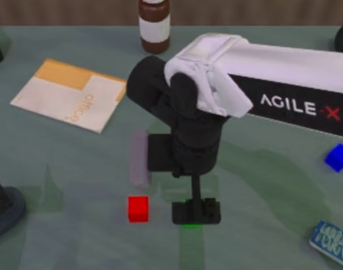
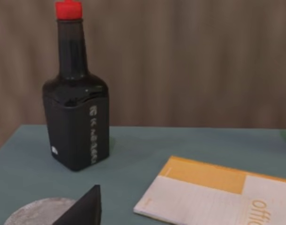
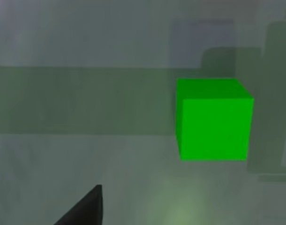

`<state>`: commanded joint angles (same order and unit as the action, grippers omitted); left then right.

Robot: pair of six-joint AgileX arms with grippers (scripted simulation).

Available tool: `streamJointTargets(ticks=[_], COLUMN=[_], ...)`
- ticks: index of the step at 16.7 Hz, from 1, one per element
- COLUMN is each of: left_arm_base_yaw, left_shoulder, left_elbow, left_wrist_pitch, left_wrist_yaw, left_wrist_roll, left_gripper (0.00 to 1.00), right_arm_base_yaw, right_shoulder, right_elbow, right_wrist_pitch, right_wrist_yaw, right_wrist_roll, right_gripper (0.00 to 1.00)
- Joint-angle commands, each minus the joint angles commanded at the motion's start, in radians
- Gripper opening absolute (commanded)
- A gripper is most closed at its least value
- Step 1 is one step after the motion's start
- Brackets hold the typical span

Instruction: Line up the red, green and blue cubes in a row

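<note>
The red cube point(image 1: 138, 208) sits near the table's front, left of centre. Just right of it, my right gripper point(image 1: 195, 213) hangs open over the green cube point(image 1: 191, 226), of which only a sliver shows under the fingers. In the right wrist view the green cube point(image 3: 213, 119) stands on the table, apart from the one fingertip point(image 3: 89, 206) in sight. The blue cube point(image 1: 337, 157) lies far off at the right edge. My left arm is parked at the left; one fingertip point(image 2: 89, 206) shows in its wrist view, holding nothing.
An orange-and-white notebook point(image 1: 70, 94) lies at the back left. A brown bottle point(image 1: 154, 25) stands at the back centre and a dark red-capped bottle point(image 2: 77, 117) at the far left. A flat blue patterned pack point(image 1: 332, 242) lies at the front right.
</note>
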<state>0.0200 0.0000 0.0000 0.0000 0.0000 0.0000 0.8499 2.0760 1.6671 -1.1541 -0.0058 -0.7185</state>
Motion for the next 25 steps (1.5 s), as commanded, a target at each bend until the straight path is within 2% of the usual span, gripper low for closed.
streamJointTargets(ticks=[4,6,9,15,17,20,25], left_arm_base_yaw=[0.000,0.000,0.000,0.000,0.000,0.000,0.000], left_shoulder=[0.000,0.000,0.000,0.000,0.000,0.000,0.000], left_elbow=[0.000,0.000,0.000,0.000,0.000,0.000,0.000], left_wrist_pitch=[0.000,0.000,0.000,0.000,0.000,0.000,0.000], left_wrist_yaw=[0.000,0.000,0.000,0.000,0.000,0.000,0.000], left_wrist_roll=[0.000,0.000,0.000,0.000,0.000,0.000,0.000], left_gripper=[1.00,1.00,1.00,1.00,1.00,1.00,1.00], right_arm_base_yaw=[-0.019,-0.076,-0.224,-0.625,-0.713,-0.767,-0.764], right_shoulder=[0.002,-0.004,-0.021,-0.059,-0.073,-0.084,-0.078], right_elbow=[-0.006,-0.021,-0.060,-0.164,-0.189,-0.206,-0.204], right_wrist_pitch=[0.005,0.014,0.035,0.084,0.100,0.113,0.115], right_wrist_yaw=[0.000,0.001,0.002,0.006,0.007,0.007,0.007], right_wrist_roll=[0.002,0.010,0.034,0.092,0.107,0.118,0.117], right_gripper=[1.00,1.00,1.00,1.00,1.00,1.00,1.00])
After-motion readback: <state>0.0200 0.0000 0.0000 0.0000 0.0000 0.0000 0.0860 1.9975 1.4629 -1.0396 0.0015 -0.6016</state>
